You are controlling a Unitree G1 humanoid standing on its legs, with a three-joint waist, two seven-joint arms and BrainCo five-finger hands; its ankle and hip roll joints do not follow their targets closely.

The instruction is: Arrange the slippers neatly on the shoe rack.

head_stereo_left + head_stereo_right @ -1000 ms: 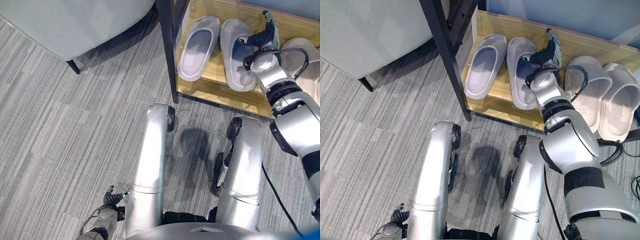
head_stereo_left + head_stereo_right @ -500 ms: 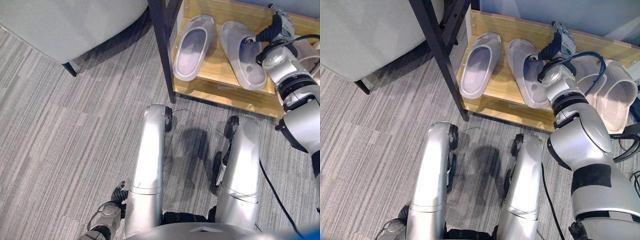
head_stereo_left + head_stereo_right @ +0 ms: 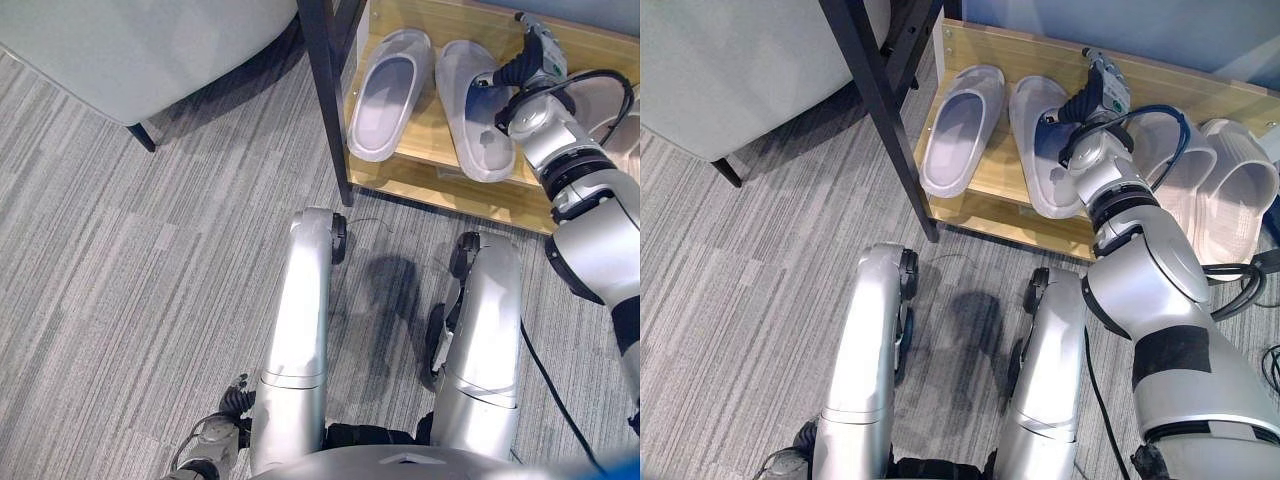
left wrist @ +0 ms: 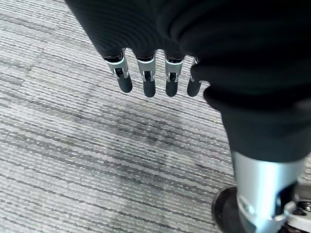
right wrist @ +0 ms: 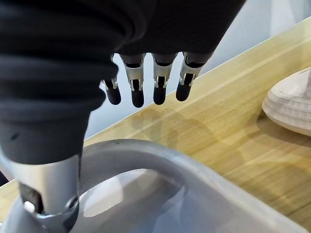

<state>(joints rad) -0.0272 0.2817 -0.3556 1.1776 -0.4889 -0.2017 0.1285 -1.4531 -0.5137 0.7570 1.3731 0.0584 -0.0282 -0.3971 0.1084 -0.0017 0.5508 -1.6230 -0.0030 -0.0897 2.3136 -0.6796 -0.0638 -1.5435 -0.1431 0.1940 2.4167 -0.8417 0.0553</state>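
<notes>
Grey striped carpet (image 3: 150,250) runs up to a low wooden shoe rack (image 3: 990,205) with a black post (image 3: 880,110) at its near corner; two grey slippers lie on the shelf just past that post, a left grey slipper (image 3: 960,130) nearest the post and a right grey slipper (image 3: 1040,150) beside it, apart and splayed at the heels; two beige slippers (image 3: 1215,210) sit farther along the shelf from the post. The right hand (image 3: 1095,100) hovers over the strap end of the right grey slipper, fingers (image 5: 136,92) straight and spread, thumb down inside the slipper's opening, clasping nothing; the left hand (image 4: 146,73) hangs low over the carpet, well away from the rack, fingers relaxed. The slippers look like moulded foam, so probably light, springy and a little slick on the smooth wood; the arched strap seems the best hold, thumb under and fingers over.
</notes>
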